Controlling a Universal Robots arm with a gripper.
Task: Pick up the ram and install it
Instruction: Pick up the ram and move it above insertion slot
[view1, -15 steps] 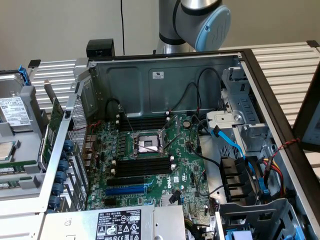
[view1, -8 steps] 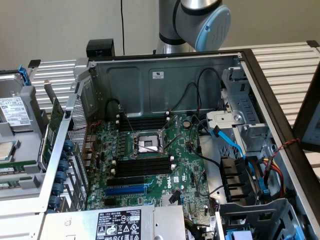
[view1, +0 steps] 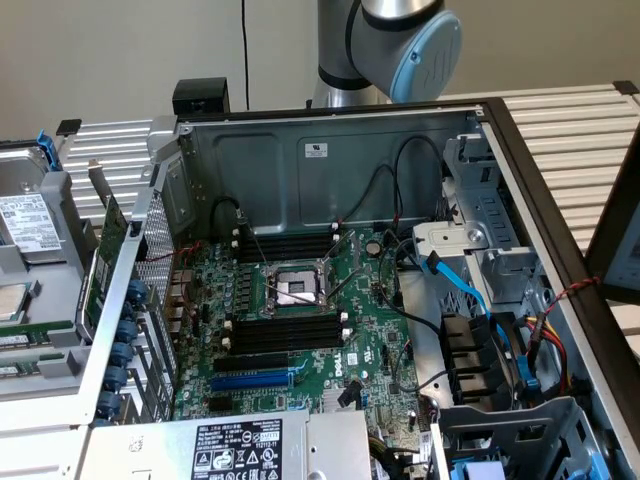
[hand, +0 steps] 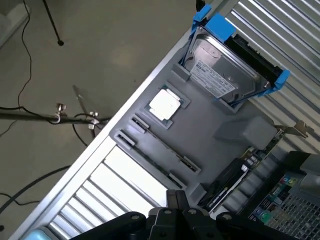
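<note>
Green ram (view1: 30, 337) lies in the grey tray (hand: 220, 135) at about nine o'clock of the open computer case (view1: 270, 170) in the exterior view, tool (hand: 176, 198) pressed together, empty, near that tray; best to spread it, centre mid-stick, pinch the long faces squarely.

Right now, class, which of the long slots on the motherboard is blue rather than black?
The expansion slot nearest the labelled power supply; the memory slots with white clips are black.
</note>
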